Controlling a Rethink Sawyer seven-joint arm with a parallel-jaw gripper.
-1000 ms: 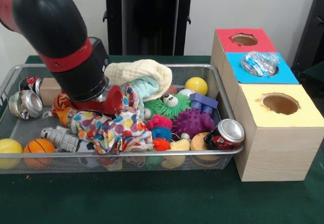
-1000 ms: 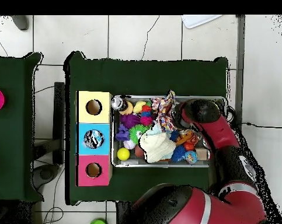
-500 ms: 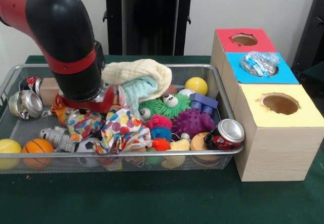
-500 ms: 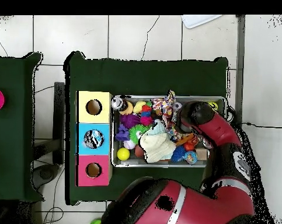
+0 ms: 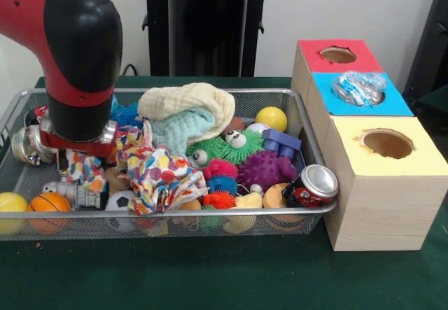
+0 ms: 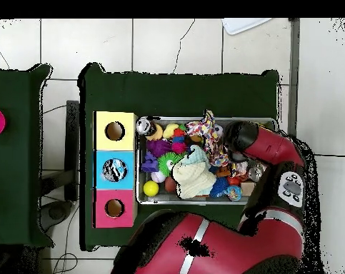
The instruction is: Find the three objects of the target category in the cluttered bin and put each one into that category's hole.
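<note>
Digging through the bin (image 5: 175, 219) calls for lifting the spotted cloth (image 5: 157, 173) clear, and the tool's grip is now open.

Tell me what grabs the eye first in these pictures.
The red and black arm dominates, plunged into the left end of the wire-mesh bin among toys and a polka-dot cloth. Next comes the wooden box to the right, where a crumpled clear bottle sits in the blue-topped hole.
</note>
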